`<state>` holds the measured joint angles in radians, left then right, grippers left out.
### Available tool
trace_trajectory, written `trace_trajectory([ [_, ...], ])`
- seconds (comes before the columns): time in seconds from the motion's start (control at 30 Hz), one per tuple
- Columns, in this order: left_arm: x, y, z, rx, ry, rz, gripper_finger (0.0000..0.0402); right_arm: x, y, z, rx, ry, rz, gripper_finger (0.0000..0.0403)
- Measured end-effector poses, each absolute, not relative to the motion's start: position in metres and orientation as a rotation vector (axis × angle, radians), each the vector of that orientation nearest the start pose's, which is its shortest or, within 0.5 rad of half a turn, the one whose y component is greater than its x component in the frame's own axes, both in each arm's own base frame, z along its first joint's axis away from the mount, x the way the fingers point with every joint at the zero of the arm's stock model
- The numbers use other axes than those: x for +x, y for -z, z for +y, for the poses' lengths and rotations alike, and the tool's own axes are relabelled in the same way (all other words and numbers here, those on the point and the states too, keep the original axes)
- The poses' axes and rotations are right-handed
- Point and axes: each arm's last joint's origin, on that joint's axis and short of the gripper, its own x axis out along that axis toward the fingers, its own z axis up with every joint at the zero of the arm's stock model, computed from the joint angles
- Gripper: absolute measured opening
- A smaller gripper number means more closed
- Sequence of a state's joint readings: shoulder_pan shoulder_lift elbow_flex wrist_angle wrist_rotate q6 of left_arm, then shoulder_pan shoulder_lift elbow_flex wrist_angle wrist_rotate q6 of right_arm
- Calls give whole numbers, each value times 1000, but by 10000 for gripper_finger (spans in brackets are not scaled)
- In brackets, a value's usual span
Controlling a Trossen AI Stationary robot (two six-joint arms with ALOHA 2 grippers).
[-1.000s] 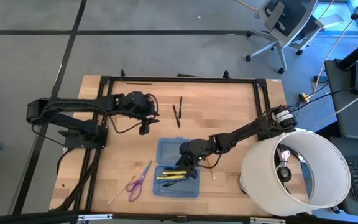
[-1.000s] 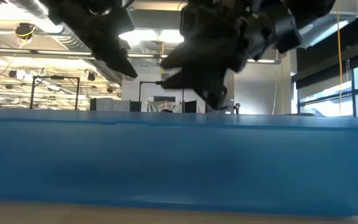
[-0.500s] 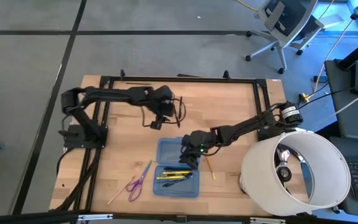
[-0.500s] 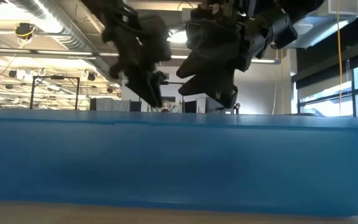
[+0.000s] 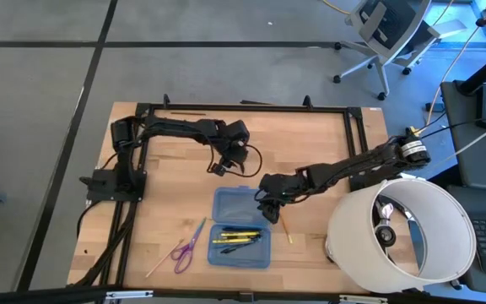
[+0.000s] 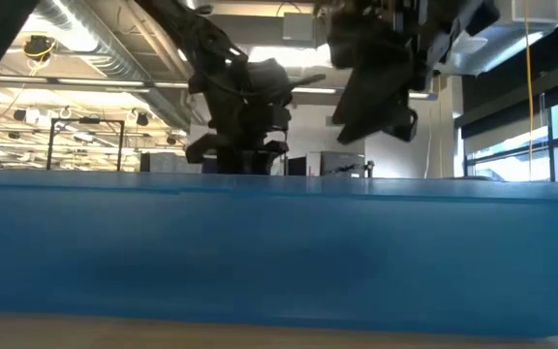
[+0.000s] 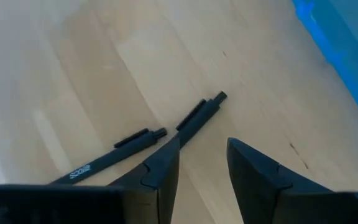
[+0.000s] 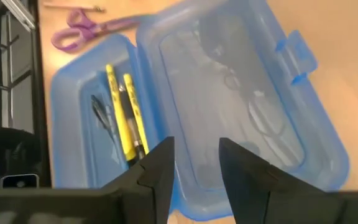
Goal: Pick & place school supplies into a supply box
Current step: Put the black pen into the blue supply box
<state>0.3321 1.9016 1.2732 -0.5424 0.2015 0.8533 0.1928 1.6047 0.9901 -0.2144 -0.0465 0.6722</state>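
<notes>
**Two pens lying close: easy to grab wrong**

Left gripper (image 7: 202, 163) hovers w/ fingers apart, nothing held, over two black pens (image 7: 197, 115) on the table (image 5: 310, 135) behind the supply box (image 5: 240, 226). Pens nearly touch, so closing could nudge one away or pinch both. Right gripper (image 8: 194, 163), also apart & empty, hangs over the box's far half; arms are near enough to clash.

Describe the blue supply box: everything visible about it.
The supply box is a translucent blue plastic case lying open and flat on the wooden table, its two rounded-rectangle halves joined along a hinge. One half shows a small latch tab on its outer edge and holds nothing visible. The other half holds two yellow pencils and dark pens. The right gripper, open, hovers above the empty half, touching nothing.
</notes>
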Motion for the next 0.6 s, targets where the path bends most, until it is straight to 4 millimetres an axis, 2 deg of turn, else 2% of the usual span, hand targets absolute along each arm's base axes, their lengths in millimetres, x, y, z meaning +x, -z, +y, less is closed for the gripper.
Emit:
trace_trajectory([
  [0.17, 363, -158, 119, 487, 384, 1075, 125, 320, -217, 62, 577, 55, 811, 129],
  [0.4, 371, -147, 120, 516, 384, 1041, 125, 320, -218, 61, 579, 55, 802, 129],
  [0.6, 372, -133, 120, 479, 405, 1078, 125, 321, -219, 61, 580, 52, 794, 129],
])
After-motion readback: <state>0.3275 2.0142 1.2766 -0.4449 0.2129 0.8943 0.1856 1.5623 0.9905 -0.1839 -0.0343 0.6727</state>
